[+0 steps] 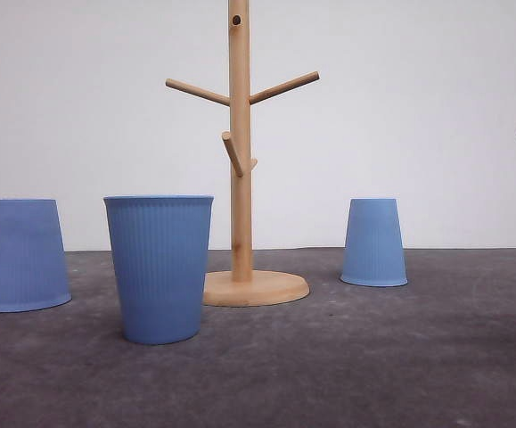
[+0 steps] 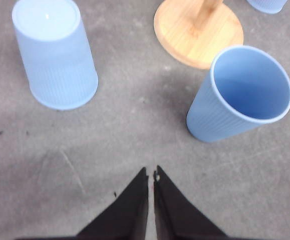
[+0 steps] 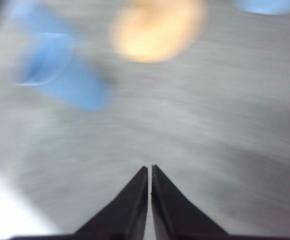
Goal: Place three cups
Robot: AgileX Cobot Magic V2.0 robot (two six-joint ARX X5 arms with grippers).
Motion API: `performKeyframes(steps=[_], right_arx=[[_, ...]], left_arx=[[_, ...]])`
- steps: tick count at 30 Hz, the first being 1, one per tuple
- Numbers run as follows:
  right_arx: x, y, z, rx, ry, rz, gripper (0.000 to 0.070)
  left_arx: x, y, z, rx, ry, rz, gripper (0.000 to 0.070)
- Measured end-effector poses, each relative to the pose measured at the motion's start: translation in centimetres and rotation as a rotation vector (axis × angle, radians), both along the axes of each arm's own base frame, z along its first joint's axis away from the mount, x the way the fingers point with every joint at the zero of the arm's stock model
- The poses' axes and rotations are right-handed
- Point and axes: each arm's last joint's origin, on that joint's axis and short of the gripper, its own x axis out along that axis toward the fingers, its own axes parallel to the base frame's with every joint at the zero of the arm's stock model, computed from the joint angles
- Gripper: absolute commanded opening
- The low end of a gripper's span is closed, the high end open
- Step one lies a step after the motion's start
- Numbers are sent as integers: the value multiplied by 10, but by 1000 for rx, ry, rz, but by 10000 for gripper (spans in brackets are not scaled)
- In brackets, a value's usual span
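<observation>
Nearest the front camera stands the upright cup [image 1: 159, 267], mouth up, on the grey table [image 1: 373, 357], just in front and left of the wooden stand's round base. Working left to right across the front view: the left inverted cup [image 1: 24, 254] rests mouth down near the left edge; the upright cup follows; then the wooden stand [image 1: 240, 178], its pegs bare; then the right inverted cup [image 1: 374, 242], mouth down, set further back and apart from the base.

Left claw [image 2: 151, 174]: fingers pressed together at the tips, holding nothing, hovering above bare table between the left inverted cup and the upright cup.

Right claw [image 3: 149, 170]: fingers likewise together and empty; its view is heavily motion-blurred, so cups and base appear only as smears.

Assessment: no cup is gripped and none hangs on a peg. If the stand is the destination, all three placements remain outstanding; the intended destination cannot be confirmed from these views.
</observation>
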Motion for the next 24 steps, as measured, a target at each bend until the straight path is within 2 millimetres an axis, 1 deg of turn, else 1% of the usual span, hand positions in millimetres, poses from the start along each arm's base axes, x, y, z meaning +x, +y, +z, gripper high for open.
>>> performKeyframes(steps=[2, 5, 11, 13, 17, 19, 22, 24], right_arx=[[0, 1, 0, 9, 0, 14, 6], [1, -1, 0, -41, -23, -23, 6], [7, -9, -1, -328, -153, -213, 6], [9, -11, 0, -396, -194, -277, 6], [13, -12, 6, -425, -270, -319, 6], [13, -12, 6, -443, -275, -327, 6], [11, -13, 2, -460, -237, -319, 6], [8, -13, -2, -465, -179, -313, 6]], left_arx=[[1, 0, 1, -3, -12, 0, 3], [1, 0, 1, -3, -14, 0, 3], [1, 0, 1, 11, -20, 7, 3], [1, 0, 1, 13, -22, 9, 3], [1, 0, 1, 12, -25, 9, 3], [1, 0, 1, 12, -25, 9, 3], [1, 0, 1, 12, -25, 9, 3], [1, 0, 1, 12, -25, 9, 3]])
